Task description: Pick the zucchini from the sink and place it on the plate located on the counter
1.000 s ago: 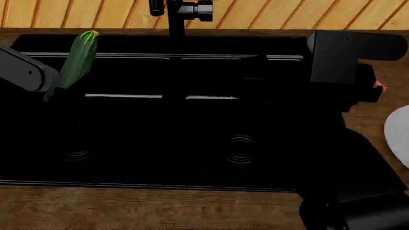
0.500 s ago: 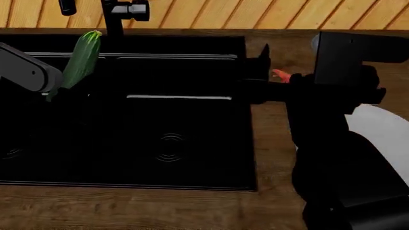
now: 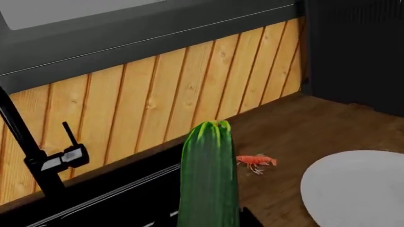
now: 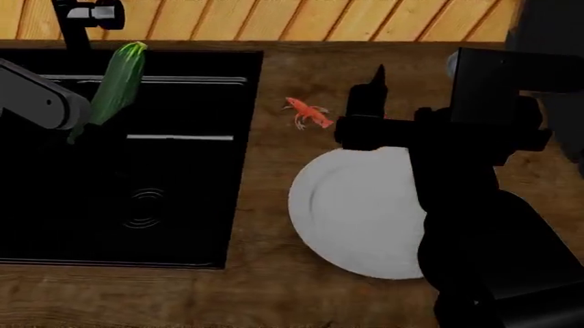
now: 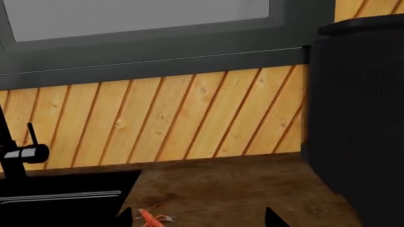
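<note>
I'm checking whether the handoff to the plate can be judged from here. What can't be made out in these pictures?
- Left gripper's fingers on the zucchini: lost against the black sink, head view; only dark tips show at the bottom edge, left wrist view.
- Plate: its right part is hidden by the right arm, head view.
- Right gripper: only dark tips show; opening unclear.
- Zucchini's lower end: cut off, left wrist view.

zucchini [image 4: 117,80]: dark green, glossy, pale stem end up, tilted, raised over sink's back edge | sink [image 4: 174,225]: black, glossy, ringed drain | plate [image 4: 356,212]: white, round, flat on counter [image 4: 264,171], right of sink
</note>
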You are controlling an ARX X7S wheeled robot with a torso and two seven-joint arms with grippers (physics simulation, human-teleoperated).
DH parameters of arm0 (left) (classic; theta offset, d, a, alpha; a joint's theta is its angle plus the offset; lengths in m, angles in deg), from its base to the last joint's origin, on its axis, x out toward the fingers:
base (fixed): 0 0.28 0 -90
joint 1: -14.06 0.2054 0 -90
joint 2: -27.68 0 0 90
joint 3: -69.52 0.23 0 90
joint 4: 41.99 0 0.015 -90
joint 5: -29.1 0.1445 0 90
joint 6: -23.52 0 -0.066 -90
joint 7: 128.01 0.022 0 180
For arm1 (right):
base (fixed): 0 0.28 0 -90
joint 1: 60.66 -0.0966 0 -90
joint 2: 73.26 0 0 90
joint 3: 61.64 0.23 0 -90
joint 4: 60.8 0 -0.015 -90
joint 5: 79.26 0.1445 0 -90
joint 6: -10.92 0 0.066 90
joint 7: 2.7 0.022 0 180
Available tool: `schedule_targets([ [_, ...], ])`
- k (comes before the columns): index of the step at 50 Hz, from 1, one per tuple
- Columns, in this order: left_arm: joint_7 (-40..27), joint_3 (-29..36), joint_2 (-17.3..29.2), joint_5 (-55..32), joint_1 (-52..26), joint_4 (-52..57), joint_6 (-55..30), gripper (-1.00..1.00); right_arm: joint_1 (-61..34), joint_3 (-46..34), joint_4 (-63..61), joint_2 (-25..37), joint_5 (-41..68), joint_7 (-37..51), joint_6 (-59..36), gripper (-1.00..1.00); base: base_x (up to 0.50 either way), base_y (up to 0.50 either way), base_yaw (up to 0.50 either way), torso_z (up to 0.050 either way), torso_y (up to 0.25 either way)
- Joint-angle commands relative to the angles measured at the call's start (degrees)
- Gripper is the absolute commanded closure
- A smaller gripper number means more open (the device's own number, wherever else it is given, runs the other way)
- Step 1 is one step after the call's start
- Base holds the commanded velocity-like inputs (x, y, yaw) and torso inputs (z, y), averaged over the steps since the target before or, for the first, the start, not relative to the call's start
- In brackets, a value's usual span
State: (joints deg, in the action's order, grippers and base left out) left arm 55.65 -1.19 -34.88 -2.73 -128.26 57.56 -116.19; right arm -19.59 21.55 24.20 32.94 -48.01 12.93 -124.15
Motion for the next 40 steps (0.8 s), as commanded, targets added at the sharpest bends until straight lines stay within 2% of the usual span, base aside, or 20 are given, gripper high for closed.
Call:
schedule_targets([
  [1,-1.59,-0.67,0.10,-1.37,-0.10,0.19,-0.06,1.00,-0.07,-0.25,-0.06,0.03,0.36,0.05,-0.03,-1.00,0.00,-0.50,0.00,0.000,0.000],
  [22,-1.98,-0.71,0.40,-1.58,0.70,0.62,0.29,1.00,0.52,-1.05,0.02,0.10,1.34,-0.93,0.33,-1.00,0.00,-0.50,0.00,0.000,0.000],
  [35,-2.08,-0.49,0.25,-1.65,0.25,0.40,0.27,1.00,0.24,-1.68,0.35,0.41,1.27,-0.73,0.08,-1.00,0.00,-0.02,0.00,0.000,0.001],
  [40,-1.99,-0.12,0.00,-1.58,-0.26,0.05,0.21,1.00,0.53,-1.56,0.14,0.77,1.38,-0.75,0.22,-1.00,0.24,-0.02,0.00,0.000,0.000],
])
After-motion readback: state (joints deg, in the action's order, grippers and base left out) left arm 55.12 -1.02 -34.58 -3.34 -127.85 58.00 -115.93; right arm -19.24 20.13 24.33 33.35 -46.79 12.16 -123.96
